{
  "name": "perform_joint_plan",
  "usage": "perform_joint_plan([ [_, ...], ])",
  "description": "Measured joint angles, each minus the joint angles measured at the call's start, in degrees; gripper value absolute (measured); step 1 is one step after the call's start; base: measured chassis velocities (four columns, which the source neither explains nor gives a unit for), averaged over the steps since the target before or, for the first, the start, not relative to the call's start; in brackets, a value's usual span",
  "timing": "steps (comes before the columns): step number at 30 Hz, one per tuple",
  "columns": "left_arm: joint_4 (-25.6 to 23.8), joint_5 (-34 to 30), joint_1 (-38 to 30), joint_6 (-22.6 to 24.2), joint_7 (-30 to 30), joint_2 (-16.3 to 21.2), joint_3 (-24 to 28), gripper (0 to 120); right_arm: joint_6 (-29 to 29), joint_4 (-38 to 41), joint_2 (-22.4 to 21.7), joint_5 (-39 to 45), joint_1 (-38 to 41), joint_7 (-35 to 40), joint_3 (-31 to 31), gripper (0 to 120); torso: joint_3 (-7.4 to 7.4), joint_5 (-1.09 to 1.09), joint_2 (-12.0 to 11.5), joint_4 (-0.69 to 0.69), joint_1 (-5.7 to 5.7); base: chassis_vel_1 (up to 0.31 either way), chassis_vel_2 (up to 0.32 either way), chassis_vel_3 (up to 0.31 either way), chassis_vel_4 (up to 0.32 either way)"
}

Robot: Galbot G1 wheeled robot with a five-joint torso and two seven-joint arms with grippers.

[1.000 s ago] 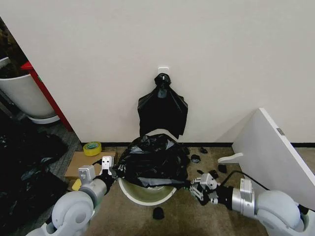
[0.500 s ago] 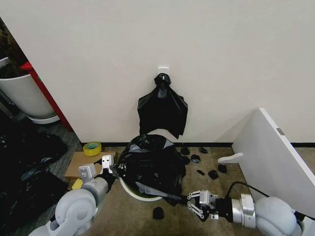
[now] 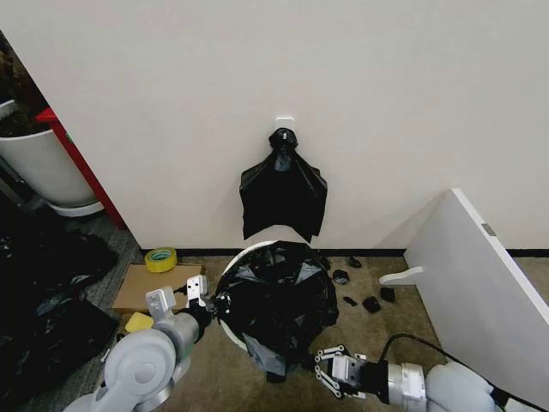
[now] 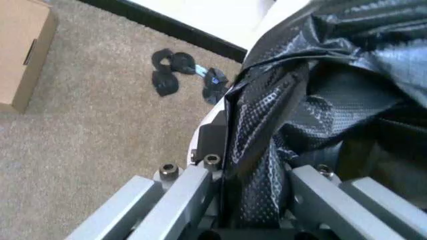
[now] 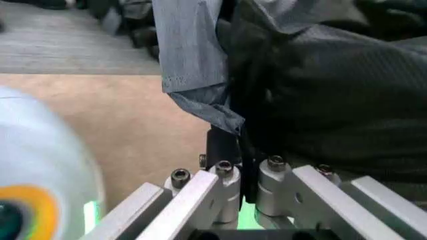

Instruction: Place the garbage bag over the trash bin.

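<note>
Head view: 2 grippers, left gripper (image 3: 208, 298) and right gripper (image 3: 330, 371), each pinch an edge of the garbage bag (image 3: 279, 296), holding it spread over the tilted trash bin (image 3: 230, 273) on the carpet.

Head camera: high on the robot, looking forward and down at the carpet and the white wall (image 3: 412, 103); both arms enter at the lower edge, left and right.

Left wrist camera: just behind the left gripper (image 4: 250, 180), looking along its fingers, very close to the bag (image 4: 320, 100), carpet beyond.

Right wrist camera: same arrangement behind the right gripper (image 5: 243, 175), tight against the bag (image 5: 313, 90), floor behind.

Shared by all three: the bag (image 3: 279, 300) over the bin (image 3: 236, 262).
</note>
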Motion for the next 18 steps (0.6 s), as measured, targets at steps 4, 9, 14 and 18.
perform_joint_plan([
  [4,0.00,-1.27,-0.51,-0.39,-2.42,-0.41,0.27,1,-0.77,-0.03,1.74,-5.81,-0.20,1.44,-1.86,0,0.00,0.00,0.00,-0.01,0.00,0.000,0.000,0.000,0.000],
  [9,0.15,-1.93,-0.73,-0.79,-3.85,-0.94,0.50,1,-2.33,-1.33,3.39,-10.44,-0.42,3.07,-3.32,0,0.00,0.00,0.00,-0.01,0.00,0.000,0.000,0.000,0.000],
  [14,0.05,-2.21,-0.62,-0.75,-4.40,-1.33,0.77,1,-3.13,-3.58,5.11,-17.52,0.10,4.82,-3.70,0,0.00,0.00,0.00,-0.01,0.00,0.000,0.000,0.000,0.000],
  [18,-0.85,-2.35,0.03,-0.20,-4.40,-1.27,0.82,1,-6.24,-4.36,5.99,-17.93,0.15,10.37,-5.34,0,0.00,0.01,0.00,-0.01,0.00,0.000,0.000,0.000,0.000],
])
